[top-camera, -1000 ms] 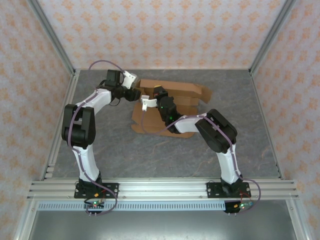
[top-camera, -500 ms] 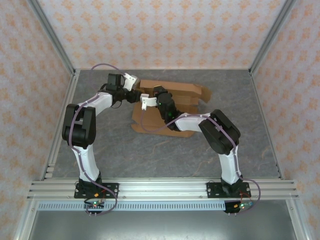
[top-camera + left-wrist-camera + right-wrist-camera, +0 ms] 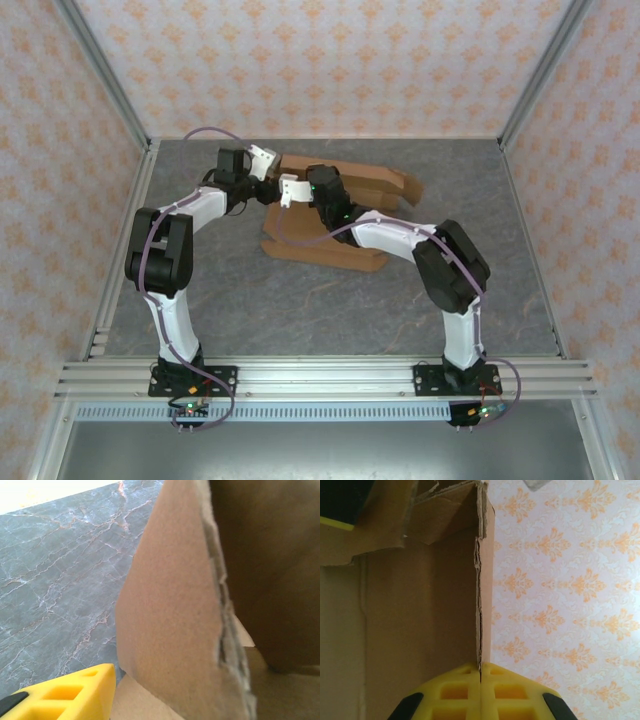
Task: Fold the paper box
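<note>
- Two arms come together at the left rear corner of the paper box (image 3: 330, 253). It sits toward the far middle of the grey marbled tabletop (image 3: 300, 310).
- Bare tabletop lies open in front of the box and to both sides. The patterned walls (image 3: 330, 70) close off the left, right and far edges.
- The left arm is bent at the elbow and reaches forward, with the left end effector (image 3: 272, 190) at the box's left end. Its wrist view has one yellow finger (image 3: 75, 692) just beside a standing flap with a ragged edge. It is not gripping the flap.
- The right arm stretches leftward across the box. The right end effector (image 3: 481, 672) is pinched closed on an upright cardboard edge.
- Count: one box, two arms, two end effectors.
</note>
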{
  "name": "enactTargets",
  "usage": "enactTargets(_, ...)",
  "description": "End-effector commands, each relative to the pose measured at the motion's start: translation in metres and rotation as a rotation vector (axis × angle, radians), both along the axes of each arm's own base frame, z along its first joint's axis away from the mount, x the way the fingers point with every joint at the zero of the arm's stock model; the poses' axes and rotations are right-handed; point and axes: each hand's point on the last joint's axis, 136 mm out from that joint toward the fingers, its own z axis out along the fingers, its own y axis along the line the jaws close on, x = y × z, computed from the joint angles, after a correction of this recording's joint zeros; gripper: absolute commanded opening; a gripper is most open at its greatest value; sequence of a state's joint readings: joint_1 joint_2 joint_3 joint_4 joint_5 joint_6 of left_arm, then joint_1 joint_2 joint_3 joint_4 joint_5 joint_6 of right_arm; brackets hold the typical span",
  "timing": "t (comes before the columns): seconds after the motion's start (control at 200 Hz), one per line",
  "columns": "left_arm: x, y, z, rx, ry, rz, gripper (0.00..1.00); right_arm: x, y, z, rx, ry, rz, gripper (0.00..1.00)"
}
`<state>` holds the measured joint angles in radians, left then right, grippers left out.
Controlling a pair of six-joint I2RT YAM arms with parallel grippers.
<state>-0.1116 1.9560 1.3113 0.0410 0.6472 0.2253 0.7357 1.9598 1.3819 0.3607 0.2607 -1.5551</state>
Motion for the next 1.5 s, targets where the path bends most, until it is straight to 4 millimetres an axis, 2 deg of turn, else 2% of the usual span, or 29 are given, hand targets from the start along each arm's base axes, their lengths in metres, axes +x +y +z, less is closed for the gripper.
enactTargets(0.0, 0.008, -0.006, 0.035, -0.029, -0.112, -0.008, 0.51, -0.009, -0.001, 0.015, 0.047, 0.086, 0.007, 0.00)
enactTargets(0.14, 0.010, -0.008, 0.040, -0.034, -0.128, -0.014, 0.51, -0.012, -0.004, 0.017, 0.053, 0.152, -0.003, 0.00)
enactTargets(0.4, 0.014, -0.009, 0.037, -0.038, -0.109, -0.012, 0.51, 0.001, -0.013, 0.000, 0.003, 0.200, -0.054, 0.00)
enactTargets(0.505, 0.017, -0.010, 0.036, -0.040, -0.110, -0.012, 0.51, 0.002, -0.011, 0.002, 0.020, 0.217, -0.056, 0.00)
enactTargets(0.615, 0.019, -0.015, 0.036, -0.057, -0.113, -0.021, 0.52, 0.009, -0.009, 0.001, 0.009, 0.193, -0.067, 0.00)
enactTargets(0.921, 0.028, -0.026, 0.032, -0.063, -0.099, -0.062, 0.52, 0.025, -0.006, -0.022, -0.107, 0.101, -0.051, 0.00)
enactTargets(1.216, 0.028, -0.026, 0.022, -0.023, -0.071, -0.099, 0.58, 0.035, -0.011, -0.025, -0.114, 0.058, -0.029, 0.00)
enactTargets(1.496, 0.030, -0.029, 0.020, -0.022, -0.045, -0.115, 0.59, 0.040, -0.010, -0.037, -0.123, 0.037, 0.018, 0.00)
